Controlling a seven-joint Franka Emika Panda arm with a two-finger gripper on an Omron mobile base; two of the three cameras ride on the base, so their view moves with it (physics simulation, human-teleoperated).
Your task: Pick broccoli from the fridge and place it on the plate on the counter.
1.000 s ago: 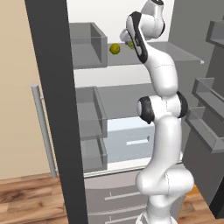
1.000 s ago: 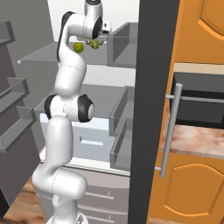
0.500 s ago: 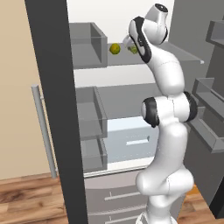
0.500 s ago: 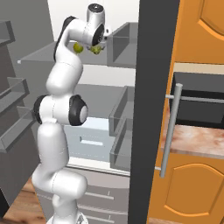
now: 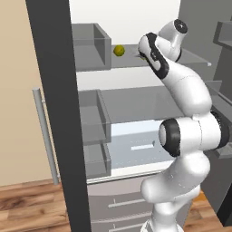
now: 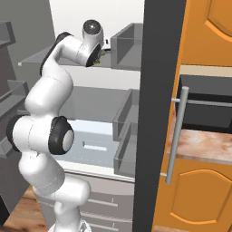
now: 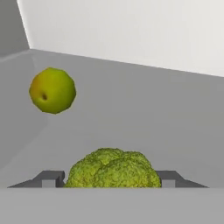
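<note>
My gripper (image 7: 110,179) sits with one dark fingertip on each side of the broccoli (image 7: 113,169), the jaws set about as wide as the floret's bumpy green head. The pads press on it, though the tips are mostly hidden at the bottom of the hand view. The broccoli is held over the grey upper shelf (image 7: 144,118) of the fridge (image 5: 54,113), between my fingers and right up close to the hand camera.

Beyond it, off to the left in the hand view and well apart from the floret, a round yellow-green fruit (image 7: 52,90) sits on the same shelf, near the corner where the shelf meets the white back wall (image 7: 131,30). In the left base view that fruit (image 5: 119,50) shows on the upper shelf just beside a grey bin (image 5: 90,45), with my wrist reaching in to its right.

Below the upper shelf there is a second grey shelf, more grey bins at the side and a pale drawer (image 5: 131,145). In the right base view the fridge's dark door edge (image 6: 156,113) stands upright with a long silver bar handle (image 6: 176,136) beside it. Past that lie the reddish stone worktop (image 6: 199,145) and the orange cabinets (image 6: 199,195) under it.
</note>
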